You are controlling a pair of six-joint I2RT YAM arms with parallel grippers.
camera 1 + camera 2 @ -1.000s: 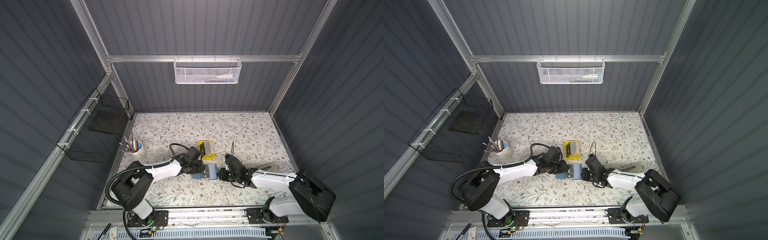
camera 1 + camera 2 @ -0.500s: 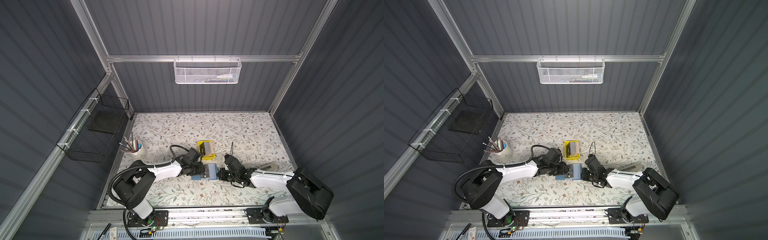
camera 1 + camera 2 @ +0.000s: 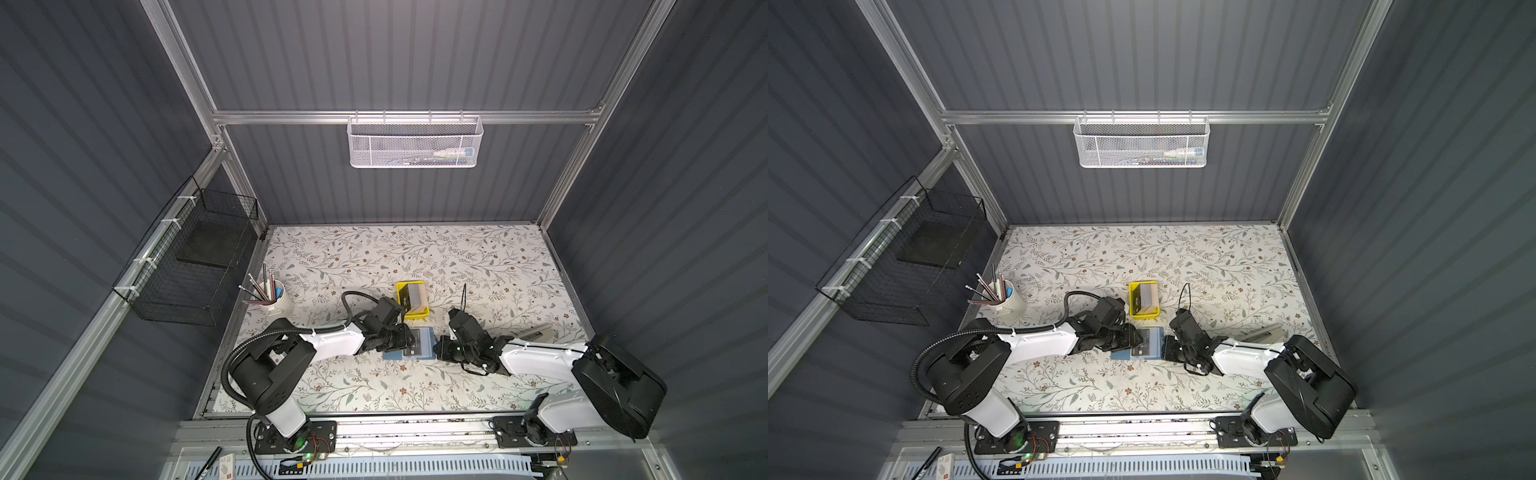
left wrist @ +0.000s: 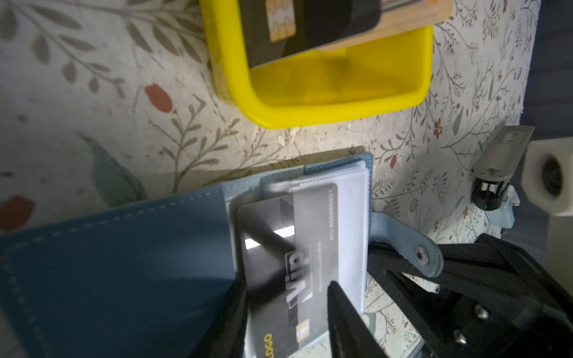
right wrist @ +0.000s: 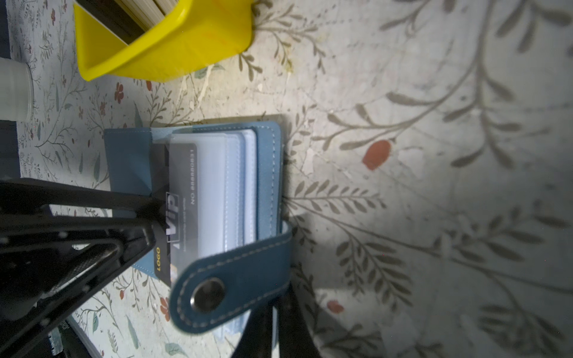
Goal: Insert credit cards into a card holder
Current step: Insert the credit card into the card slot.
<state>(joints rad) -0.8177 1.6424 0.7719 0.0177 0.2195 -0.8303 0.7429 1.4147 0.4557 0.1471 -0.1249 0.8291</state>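
Looking down, you find the card holder lying open on the table, just beside the yellow tray. Your left gripper is closing on a black card that sits partly inside a clear sleeve. Your right gripper pinches the holder's edge by the strap.

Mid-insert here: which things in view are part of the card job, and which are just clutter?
Job: VIP card, half in a sleeve; card holder; yellow tray with spare cards; left gripper at the card; right gripper pinching the holder's edge.
Clutter: pen cup; grey tool; white mesh basket; black wire basket.
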